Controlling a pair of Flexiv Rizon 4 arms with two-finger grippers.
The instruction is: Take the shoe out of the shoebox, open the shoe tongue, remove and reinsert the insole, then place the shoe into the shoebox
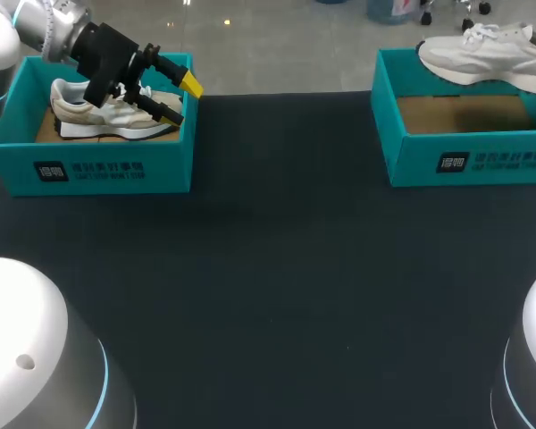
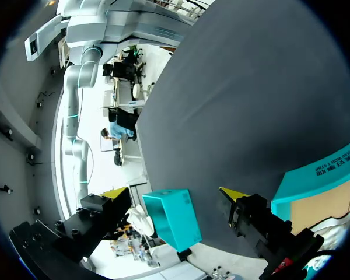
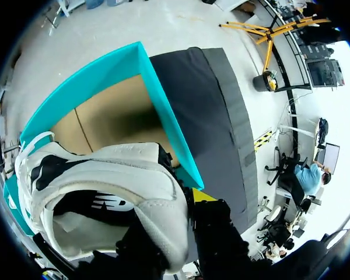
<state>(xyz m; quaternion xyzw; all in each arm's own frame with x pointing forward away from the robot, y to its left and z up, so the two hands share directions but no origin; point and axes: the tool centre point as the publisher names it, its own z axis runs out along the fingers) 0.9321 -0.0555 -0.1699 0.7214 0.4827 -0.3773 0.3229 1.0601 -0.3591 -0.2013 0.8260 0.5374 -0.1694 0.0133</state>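
Left end effector (image 1: 180,98) spread (right end effector (image 3: 189,204) clamped).

Table (image 1: 277,268): one, wide, filling most of the head view. Top covered in a flat black matte sheet, plain and unpatterned. Evenly lit, no hard shadows. Right wrist view: paler grey band (image 3: 230,116) along one edge.

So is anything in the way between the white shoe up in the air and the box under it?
Nothing I can see. The shoe hangs in the right tool over the back edge of the box, and the box is empty inside.
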